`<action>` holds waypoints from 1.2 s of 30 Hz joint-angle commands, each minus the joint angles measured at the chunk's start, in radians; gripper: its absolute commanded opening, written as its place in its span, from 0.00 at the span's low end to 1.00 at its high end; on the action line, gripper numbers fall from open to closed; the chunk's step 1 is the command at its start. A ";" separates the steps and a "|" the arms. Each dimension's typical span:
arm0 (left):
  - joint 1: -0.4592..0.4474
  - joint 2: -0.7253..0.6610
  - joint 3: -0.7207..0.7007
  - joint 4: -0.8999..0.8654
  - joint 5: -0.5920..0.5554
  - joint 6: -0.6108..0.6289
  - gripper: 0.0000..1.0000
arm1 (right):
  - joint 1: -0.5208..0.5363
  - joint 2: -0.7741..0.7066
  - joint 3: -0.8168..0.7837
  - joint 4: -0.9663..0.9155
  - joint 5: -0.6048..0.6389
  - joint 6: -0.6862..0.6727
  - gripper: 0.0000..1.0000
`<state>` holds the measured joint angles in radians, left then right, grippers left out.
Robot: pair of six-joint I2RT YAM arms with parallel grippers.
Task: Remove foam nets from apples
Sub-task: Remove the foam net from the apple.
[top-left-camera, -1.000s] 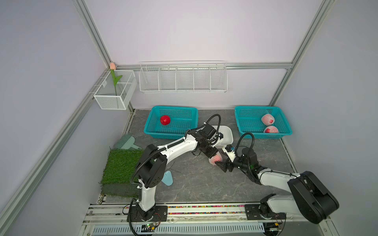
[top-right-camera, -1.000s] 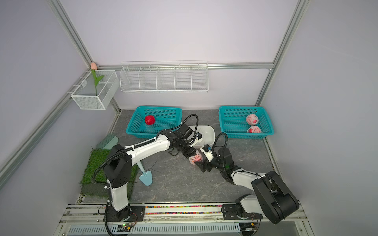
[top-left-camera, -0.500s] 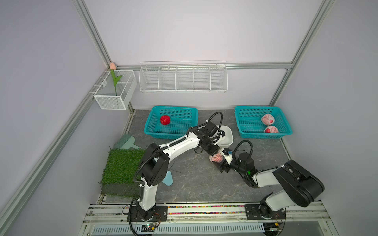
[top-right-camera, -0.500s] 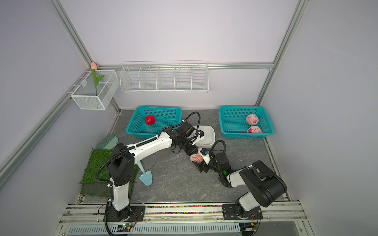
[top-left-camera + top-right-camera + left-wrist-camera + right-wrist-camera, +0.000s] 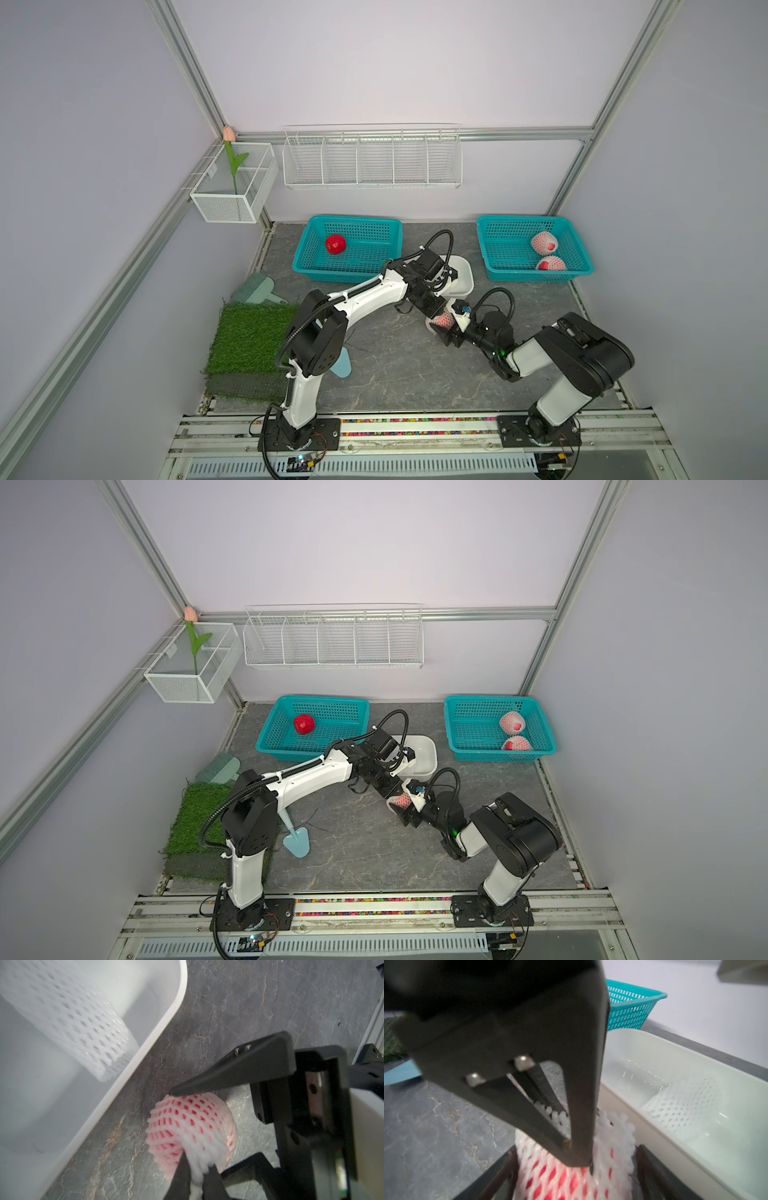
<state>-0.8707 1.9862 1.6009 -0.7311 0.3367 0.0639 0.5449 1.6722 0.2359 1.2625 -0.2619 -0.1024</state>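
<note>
1. White foam net (image 5: 199, 1153) covers the wrapped apple (image 5: 187, 1118), which sits low over the grey table (image 5: 395, 365), just beside the white tub (image 5: 145, 1049). I cannot tell whether the fruit rests on the surface or hangs just above it.
2. My left claw (image 5: 196, 1169) is narrow. Its two tips pinch the bunched end of the foam net, and a twist of white foam is squeezed between them.
3. My right claw (image 5: 575, 1167) stands wide, with one finger on each side of the wrapped apple. In both wrist views the fingers lie against the mesh, so I read it as gripping the fruit around its middle.
4. In both top views the two claws meet at that one spot in front of the tub, the left arm reaching in from the left and the right arm from the right.
5. A loose net (image 5: 83, 1028) lies flattened inside the tub, with no fruit in it.
6. The bare apple (image 5: 336, 244), deep red, lies alone in the teal basket (image 5: 353, 219) nearer my left arm.
7. Two more wrapped apples (image 5: 543, 243) lie close together in the second teal basket (image 5: 519, 219), well apart from the claws, with red showing at their open ends.
</note>
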 commanded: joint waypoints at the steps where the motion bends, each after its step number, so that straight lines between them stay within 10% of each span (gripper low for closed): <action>1: -0.011 -0.006 0.031 -0.001 0.038 0.004 0.15 | 0.006 0.012 0.002 0.045 -0.002 0.000 0.73; 8: -0.011 -0.012 0.037 -0.001 0.034 0.013 0.21 | 0.007 0.001 0.009 0.026 -0.005 -0.006 0.55; 17: 0.008 -0.059 0.033 0.037 -0.024 -0.014 0.69 | 0.006 -0.018 0.017 -0.022 -0.040 -0.016 0.30; 36: 0.110 -0.247 -0.240 0.127 0.013 0.123 0.74 | -0.006 -0.128 0.034 -0.081 -0.032 -0.006 0.06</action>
<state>-0.7544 1.7493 1.3994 -0.6083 0.3103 0.1162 0.5449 1.5814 0.2562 1.1843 -0.2821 -0.1192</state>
